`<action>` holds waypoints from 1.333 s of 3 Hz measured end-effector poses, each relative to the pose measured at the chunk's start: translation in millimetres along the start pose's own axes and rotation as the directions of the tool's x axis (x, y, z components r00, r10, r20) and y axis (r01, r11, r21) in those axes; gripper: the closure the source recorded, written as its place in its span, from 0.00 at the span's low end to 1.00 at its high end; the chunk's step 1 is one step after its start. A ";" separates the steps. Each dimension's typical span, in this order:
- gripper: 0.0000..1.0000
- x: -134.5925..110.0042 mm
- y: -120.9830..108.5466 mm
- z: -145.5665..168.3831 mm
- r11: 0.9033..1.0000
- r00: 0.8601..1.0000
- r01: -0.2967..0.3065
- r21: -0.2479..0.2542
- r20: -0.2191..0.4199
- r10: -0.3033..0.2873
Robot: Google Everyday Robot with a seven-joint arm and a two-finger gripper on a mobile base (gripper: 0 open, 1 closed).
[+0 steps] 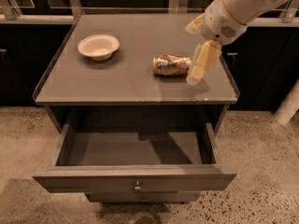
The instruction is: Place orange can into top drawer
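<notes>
- The wide, shallow grey top drawer (pixel 135 178) with the small metal knob (pixel 137 187) on its flat front stands pulled out at 6 o'clock from the grey tabletop (pixel 126 31). We see nothing lying on its floor, so the opening step looks done.
- The small golden-orange and silvery-white drink can (pixel 172 65) lies on its side on the tabletop, right of centre, at about 4 o'clock from the cream bowl (pixel 98 46). It is not in the drawer and not lifted.
- The cream-coloured gripper (pixel 200 64) on the white arm hangs at 3 o'clock from the can, just beside its right end, slanting down towards 7 o'clock. We judge it is not carrying anything.
- The gripper is released, but we cannot tell whether it touches the can or merely overlaps it from this angle.
- What is left, in our judgement, is nearly everything: grasping the can, lifting it, carrying it towards 6 o'clock over the table edge, and setting it down inside the drawer.
- The arm is cut off at the 1 o'clock corner, the drawer's rear sits in shadow under the tabletop, and the panel beneath the drawer is barely visible.
</notes>
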State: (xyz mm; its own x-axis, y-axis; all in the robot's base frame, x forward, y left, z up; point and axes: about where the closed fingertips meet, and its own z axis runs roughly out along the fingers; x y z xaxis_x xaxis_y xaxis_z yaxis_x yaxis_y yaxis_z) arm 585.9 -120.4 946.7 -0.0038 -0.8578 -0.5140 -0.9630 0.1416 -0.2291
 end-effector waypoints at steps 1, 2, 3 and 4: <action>0.00 31.0 -30.0 8.8 0.998 0.998 -0.055 0.031 -0.014 0.056; 0.00 53.0 -64.6 26.9 0.994 0.995 -0.097 0.052 0.027 0.096; 0.00 60.4 -82.8 62.0 0.989 0.984 -0.147 0.022 0.110 0.143; 0.00 48.6 -87.9 103.4 0.981 0.960 -0.185 -0.064 0.203 0.195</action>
State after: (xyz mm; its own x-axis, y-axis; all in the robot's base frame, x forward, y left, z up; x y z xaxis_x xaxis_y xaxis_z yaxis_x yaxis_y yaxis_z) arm 698.2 -123.5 856.4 -0.1364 -0.6951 -0.7058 -0.9608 0.2666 -0.0768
